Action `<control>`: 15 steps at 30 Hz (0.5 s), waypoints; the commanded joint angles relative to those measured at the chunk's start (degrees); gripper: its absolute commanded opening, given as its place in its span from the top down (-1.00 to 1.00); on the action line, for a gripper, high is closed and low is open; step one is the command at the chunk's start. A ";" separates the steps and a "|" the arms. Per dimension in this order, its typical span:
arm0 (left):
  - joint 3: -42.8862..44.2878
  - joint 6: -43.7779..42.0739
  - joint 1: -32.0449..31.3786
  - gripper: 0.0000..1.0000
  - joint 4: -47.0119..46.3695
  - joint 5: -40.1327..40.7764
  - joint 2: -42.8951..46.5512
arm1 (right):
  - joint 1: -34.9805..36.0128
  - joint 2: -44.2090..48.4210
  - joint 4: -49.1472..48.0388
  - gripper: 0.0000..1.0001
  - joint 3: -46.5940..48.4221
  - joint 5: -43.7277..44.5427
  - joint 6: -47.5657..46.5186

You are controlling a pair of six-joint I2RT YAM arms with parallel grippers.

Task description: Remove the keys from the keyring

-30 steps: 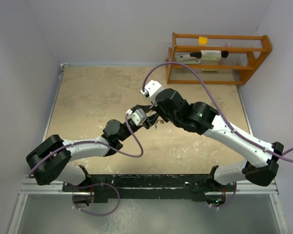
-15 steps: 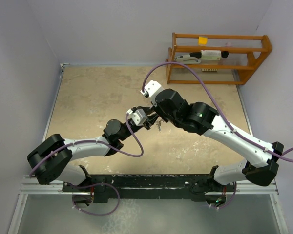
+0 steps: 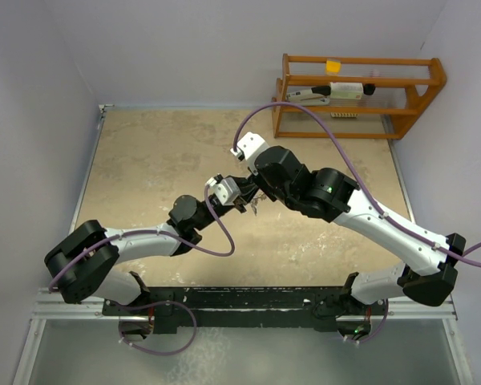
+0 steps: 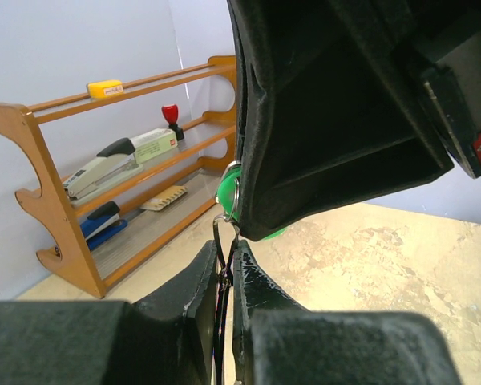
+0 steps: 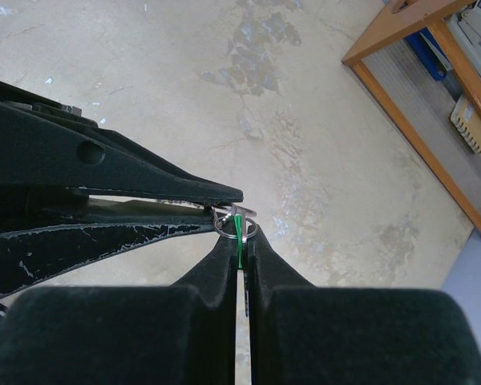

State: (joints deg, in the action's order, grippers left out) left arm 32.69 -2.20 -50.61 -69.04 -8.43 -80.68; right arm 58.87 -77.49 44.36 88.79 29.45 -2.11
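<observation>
Robot lab test cell: blank pale walls, stone-patterned tabletop, wooden rack of staplers.

The bench has a flat, beige surface with a mottled stone pattern. One open wooden rack stands directly on it in the far right corner, its long side roughly parallel to the far edge.

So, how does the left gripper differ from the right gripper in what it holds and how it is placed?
The right gripper is shut on the green key, edge-on between its fingers; the left gripper pinches a thin metal piece just below the keyring, key or wire I cannot tell. The left gripper points in from the left, the right gripper from the right. Both are black and meet at the keyring.
</observation>
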 commanded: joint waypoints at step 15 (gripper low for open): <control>4.10 -0.61 0.86 1.00 4.22 6.54 1.37 | 0.47 1.09 -1.45 1.00 1.46 3.74 0.08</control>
State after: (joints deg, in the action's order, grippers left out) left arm 33.71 -2.13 -50.22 -67.46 -7.77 -80.68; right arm 58.98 -77.49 44.34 88.79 30.65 -2.11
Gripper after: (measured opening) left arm 0.063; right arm 0.024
